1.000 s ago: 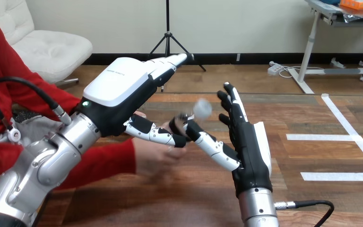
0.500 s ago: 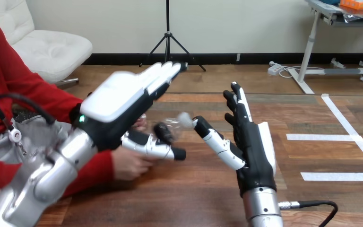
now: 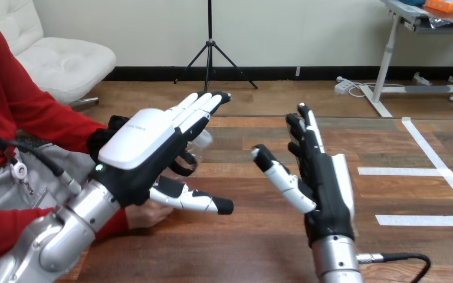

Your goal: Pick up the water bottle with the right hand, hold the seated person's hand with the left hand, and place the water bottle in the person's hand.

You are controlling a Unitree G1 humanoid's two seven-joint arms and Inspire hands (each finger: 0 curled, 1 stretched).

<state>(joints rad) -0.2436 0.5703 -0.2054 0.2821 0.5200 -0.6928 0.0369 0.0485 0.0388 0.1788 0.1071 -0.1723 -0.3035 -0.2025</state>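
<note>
My left hand (image 3: 144,141) hovers at centre left with its fingers straight and its thumb stretched out to the right. Just beneath it lies the person's hand (image 3: 144,213), red sleeve behind it. I cannot tell whether the two touch. The clear water bottle (image 3: 202,140) peeks out from behind my left hand's fingers, mostly hidden, and seems to rest in the person's hand. My right hand (image 3: 324,177) stands upright to the right, fingers straight, thumb pointing left, nothing in it. A gap separates it from the bottle.
The wooden table (image 3: 242,242) stretches under both hands. The person sits at its left side, with an arm reaching in under my left forearm.
The bottle has gone left, away from my right hand's thumb, together with the person's hand. My left hand has followed to the left. My right hand has drawn slightly right.
</note>
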